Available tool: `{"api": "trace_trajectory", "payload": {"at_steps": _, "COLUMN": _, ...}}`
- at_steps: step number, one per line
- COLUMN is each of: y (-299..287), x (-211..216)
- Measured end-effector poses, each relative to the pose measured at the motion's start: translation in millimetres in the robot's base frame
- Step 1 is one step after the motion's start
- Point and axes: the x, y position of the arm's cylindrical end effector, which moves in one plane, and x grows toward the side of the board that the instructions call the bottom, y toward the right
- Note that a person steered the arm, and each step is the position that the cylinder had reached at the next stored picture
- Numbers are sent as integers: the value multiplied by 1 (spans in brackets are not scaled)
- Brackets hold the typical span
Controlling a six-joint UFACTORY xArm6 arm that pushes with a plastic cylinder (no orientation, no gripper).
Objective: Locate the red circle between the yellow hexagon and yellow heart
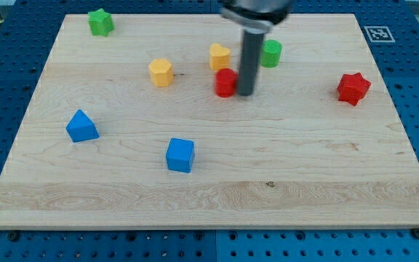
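Rod top cut off at frame edge; no gripper fitted, open/closed state not applicable. My tip (245,93) touching red circle (225,83) at its 3 o'clock. Circle sits at 5 o'clock of yellow heart (220,56), 3 o'clock of yellow hexagon (161,72). Green cylinder (271,53) partly hidden behind rod. Wooden bench (304,175) on blue pegboard. Count: two yellow, two red, two green, two blue

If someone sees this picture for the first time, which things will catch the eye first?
The dark rod comes down from the view's top, and my tip rests right beside the red circle, on its right. The yellow heart sits just above the circle, and the yellow hexagon lies further left.
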Motion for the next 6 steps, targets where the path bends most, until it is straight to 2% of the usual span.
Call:
{"api": "trace_trajectory", "payload": {"at_steps": 1, "y": -24, "x": -11}}
{"api": "trace_trajectory", "payload": {"at_steps": 2, "y": 4, "x": -12}}
{"api": "trace_trajectory", "payload": {"at_steps": 3, "y": 4, "x": -12}}
{"api": "trace_trajectory", "payload": {"at_steps": 6, "y": -19, "x": 16}}
